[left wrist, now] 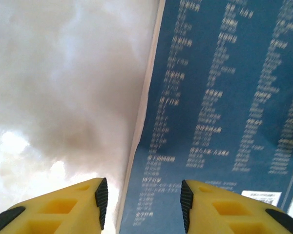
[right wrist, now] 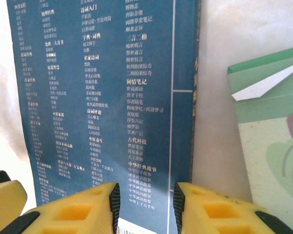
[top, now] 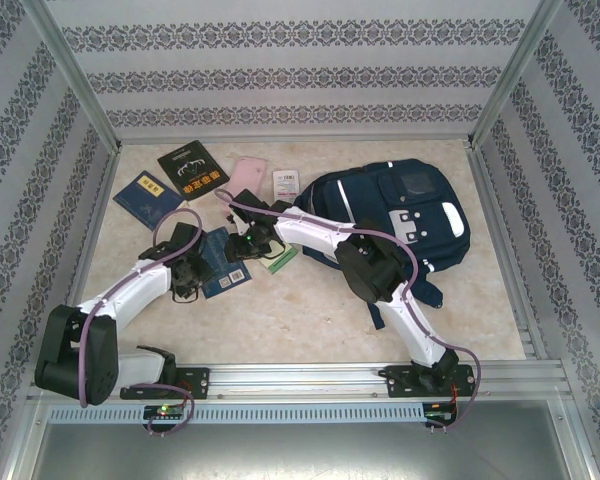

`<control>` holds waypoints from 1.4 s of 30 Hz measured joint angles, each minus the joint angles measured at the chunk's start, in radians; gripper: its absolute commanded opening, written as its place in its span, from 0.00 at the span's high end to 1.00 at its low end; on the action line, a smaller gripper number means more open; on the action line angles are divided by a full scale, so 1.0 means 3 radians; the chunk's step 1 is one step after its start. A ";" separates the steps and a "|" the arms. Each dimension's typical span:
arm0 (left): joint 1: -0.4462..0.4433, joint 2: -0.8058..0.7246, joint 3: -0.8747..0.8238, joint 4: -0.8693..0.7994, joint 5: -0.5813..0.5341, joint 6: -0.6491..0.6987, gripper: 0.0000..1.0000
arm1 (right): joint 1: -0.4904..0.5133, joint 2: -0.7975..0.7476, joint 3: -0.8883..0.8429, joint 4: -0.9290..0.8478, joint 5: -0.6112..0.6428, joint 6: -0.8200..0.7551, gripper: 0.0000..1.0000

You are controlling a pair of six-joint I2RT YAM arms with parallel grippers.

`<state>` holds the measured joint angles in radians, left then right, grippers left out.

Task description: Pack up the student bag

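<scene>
The student bag (top: 395, 210), dark navy with white stripes and grey patches, lies at the right back of the table. A blue book with white print (top: 223, 268) lies flat in the middle, and both grippers hang over it. My left gripper (top: 190, 283) (left wrist: 144, 204) is open, its jaws either side of the blue book's (left wrist: 219, 97) left edge. My right gripper (top: 243, 248) (right wrist: 146, 204) is open too, low over the blue book (right wrist: 102, 97) near its spine. Neither holds anything.
A green notebook (top: 282, 258) (right wrist: 273, 146) lies just right of the blue book. At the back left lie another blue book (top: 147, 197), a black book (top: 193, 170), a pink item (top: 246, 175) and a white card (top: 286, 183). Patterned walls enclose the table.
</scene>
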<state>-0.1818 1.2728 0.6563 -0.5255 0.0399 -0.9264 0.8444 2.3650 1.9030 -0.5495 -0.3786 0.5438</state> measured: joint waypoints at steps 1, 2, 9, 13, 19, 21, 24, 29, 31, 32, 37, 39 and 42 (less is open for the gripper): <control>0.0051 0.0005 0.0000 0.0046 0.0053 0.0039 0.53 | 0.0000 0.0000 0.0008 0.0001 0.0025 0.0004 0.61; 0.0090 0.0020 0.0000 0.0090 0.0098 0.0072 0.53 | 0.0000 0.0001 0.0015 0.0003 0.0046 0.0010 0.61; 0.0193 0.0354 -0.0048 0.0355 0.0359 0.0184 0.63 | 0.0000 0.0003 0.0037 0.0003 0.0164 0.0008 0.61; 0.0200 0.0413 -0.0028 0.0346 0.0354 0.0205 0.69 | 0.0000 0.0003 0.0037 0.0000 0.0181 -0.0004 0.61; 0.0200 0.0458 0.0008 0.0323 0.0354 0.0211 0.72 | -0.0008 0.0003 0.0037 -0.0001 0.0211 -0.0066 0.61; 0.0200 0.0458 0.0008 0.0326 0.0354 0.0210 0.73 | -0.0009 0.0004 0.0039 -0.0013 0.0210 -0.0069 0.61; 0.0200 0.0464 0.0008 0.0357 0.0355 0.0210 0.73 | -0.0009 0.0023 0.0061 -0.0025 0.0207 -0.0070 0.60; 0.0200 0.0477 0.0008 0.0365 0.0360 0.0210 0.75 | -0.0014 0.0137 0.0219 -0.0083 0.0186 -0.0069 0.60; 0.0200 0.0479 0.0008 0.0366 0.0366 0.0210 0.75 | -0.0014 0.0161 0.0256 -0.0100 0.0188 -0.0067 0.60; 0.0200 0.0479 0.0006 0.0366 0.0366 0.0210 0.75 | -0.0013 0.0163 0.0261 -0.0109 0.0197 -0.0067 0.60; 0.0215 0.0479 0.0001 0.0397 0.0371 0.0211 0.75 | 0.0033 0.0144 0.0237 -0.0103 0.0446 -0.0081 0.59; 0.0215 0.0479 0.0001 0.0398 0.0370 0.0211 0.75 | 0.0053 0.0116 0.0197 -0.0100 0.0581 -0.0120 0.58; 0.0215 0.0479 0.0005 0.0426 0.0370 0.0214 0.75 | 0.0067 0.0085 0.0151 -0.0117 0.0699 -0.0196 0.58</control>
<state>-0.1173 1.4166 0.6579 -0.3977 0.1509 -0.8623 0.8646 2.3905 1.9484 -0.5846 -0.1688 0.4850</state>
